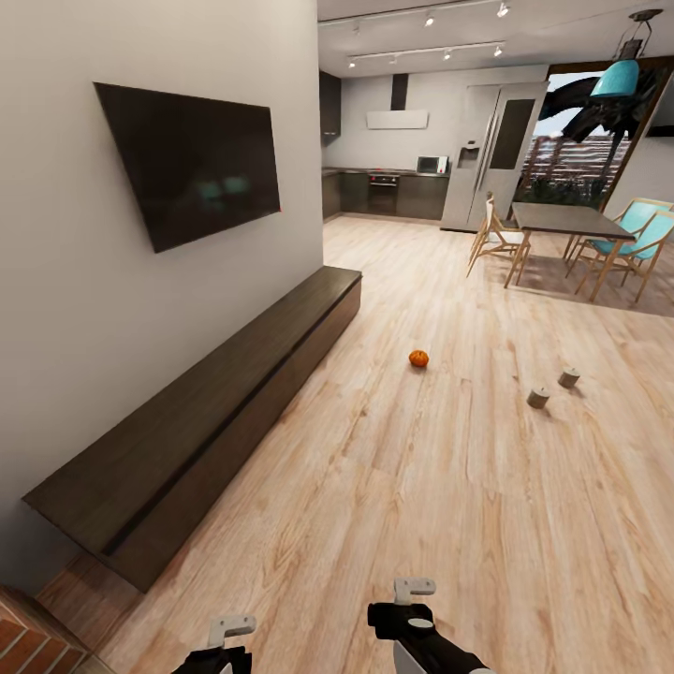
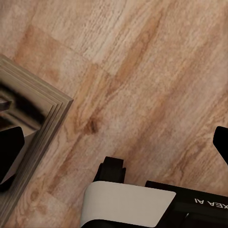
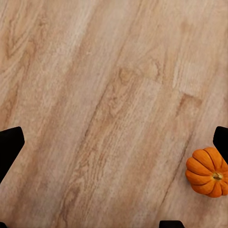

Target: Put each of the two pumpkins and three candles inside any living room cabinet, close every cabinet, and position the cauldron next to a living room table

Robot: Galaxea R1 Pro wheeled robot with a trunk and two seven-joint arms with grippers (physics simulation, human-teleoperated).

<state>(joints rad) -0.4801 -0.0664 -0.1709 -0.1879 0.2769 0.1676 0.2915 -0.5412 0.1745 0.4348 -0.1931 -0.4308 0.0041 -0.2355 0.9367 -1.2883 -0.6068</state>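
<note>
A light wood plank floor (image 1: 440, 487) is seen spreading beneath both arms. The left gripper (image 1: 223, 646) and the right gripper (image 1: 404, 613) are cut off at the lower edge of the head view, and their jaws are parted. In the right wrist view black fingertips (image 3: 9, 147) are set wide at the frame's edges over bare planks, with a small ribbed orange pumpkin (image 3: 207, 172) lying on the floor close by, partly cut off. To the left of the grippers, a long, low, dark brown wooden cabinet (image 1: 215, 412) is set along the pale grey wall (image 1: 56, 281), its fronts closed, below a black wall-mounted television (image 1: 192, 164). Well ahead of the right gripper, another small orange pumpkin (image 1: 418, 358) rests on the floor; further right, two short tan-grey candle stubs (image 1: 538, 397) (image 1: 568, 377) stand near each other. Beyond them, a dark dining table (image 1: 566, 221) with pale wooden chairs (image 1: 496, 241) and a blurred kitchen (image 1: 393, 183) can be made out.
</note>
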